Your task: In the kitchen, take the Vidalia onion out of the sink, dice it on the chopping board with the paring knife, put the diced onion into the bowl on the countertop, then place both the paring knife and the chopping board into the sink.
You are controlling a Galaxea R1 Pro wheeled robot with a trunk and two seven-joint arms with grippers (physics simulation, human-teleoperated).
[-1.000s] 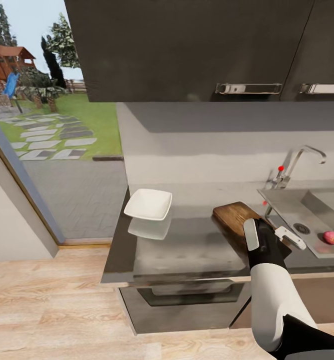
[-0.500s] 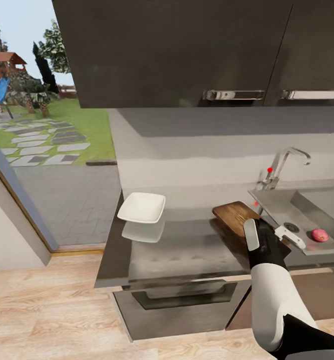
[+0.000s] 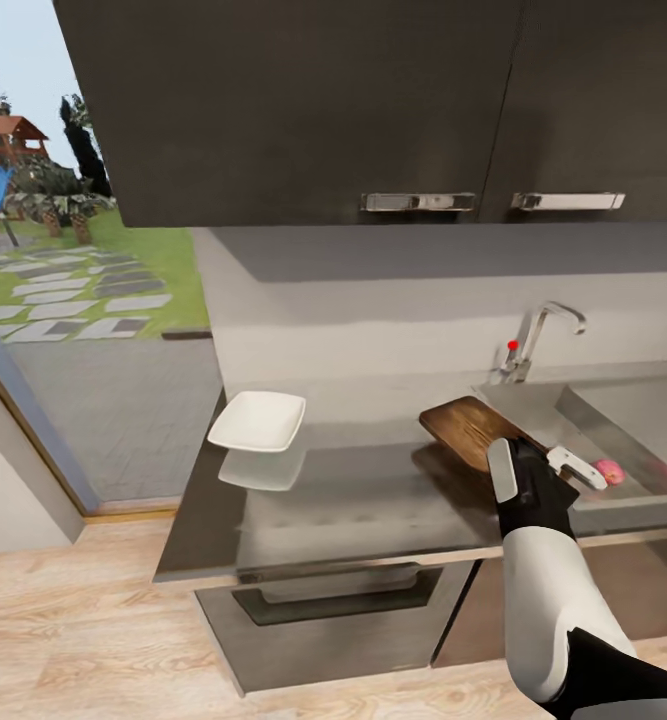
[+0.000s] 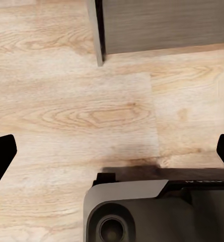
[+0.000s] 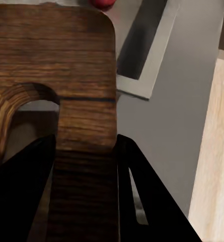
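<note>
Dark wall cabinets [image 3: 373, 110] hang above the grey metallic desk [image 3: 373, 500]; a glazed opening onto a garden [image 3: 73, 290] lies past the desk's left end. Floor is light wood plank [image 4: 91, 111].

Sink [image 3: 623, 430] is recessed at the desk's right end, faucet [image 3: 538, 335] at its back edge. Vidalia onion [image 3: 608, 471], pinkish here, lies in the basin near the front wall.

Chopping board [image 3: 468, 430]: dark-brown wood, lifted off the desk at a tilt, its shadow on the surface below, just beside the sink's left rim. Right wrist view shows the handle-slot end [image 5: 86, 126] running between the two dark fingers.

Right gripper [image 3: 533, 478]: closed narrow on the chopping board's handle end, one finger in the slot, the other on the outer edge.

Bowl [image 3: 258, 421]: white, squarish, near the desk's back left corner, well apart from the board; reflection visible beneath it.

Left gripper [image 4: 112, 156]: jaws spread wide, nothing between them, pointing at the floor beside the robot base [image 4: 157, 206].
</note>
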